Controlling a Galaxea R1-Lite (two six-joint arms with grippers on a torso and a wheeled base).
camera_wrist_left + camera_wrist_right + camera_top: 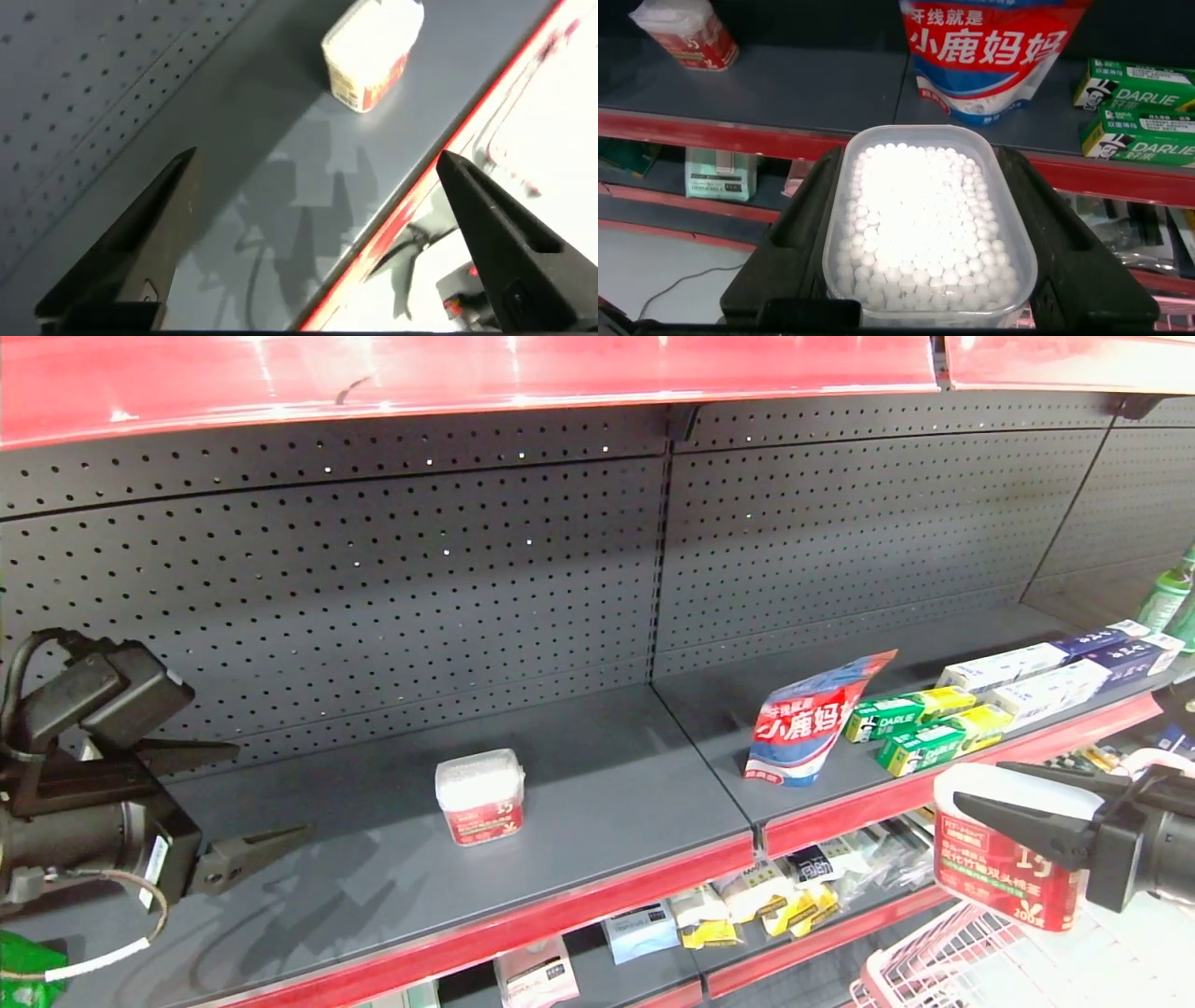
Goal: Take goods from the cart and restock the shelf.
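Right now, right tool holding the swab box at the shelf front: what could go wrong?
1. The swab box in the right tool sits near the shelf's red edge; moving straight in may clip it.
2. The standing pouch is close by and could be knocked over.

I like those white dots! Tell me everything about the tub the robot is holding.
The tub is clear plastic with rounded corners, packed with white-tipped sticks standing on end. A red label wraps its lower part. It is upright in the air before the shelf, clamped on two sides by the right gripper.
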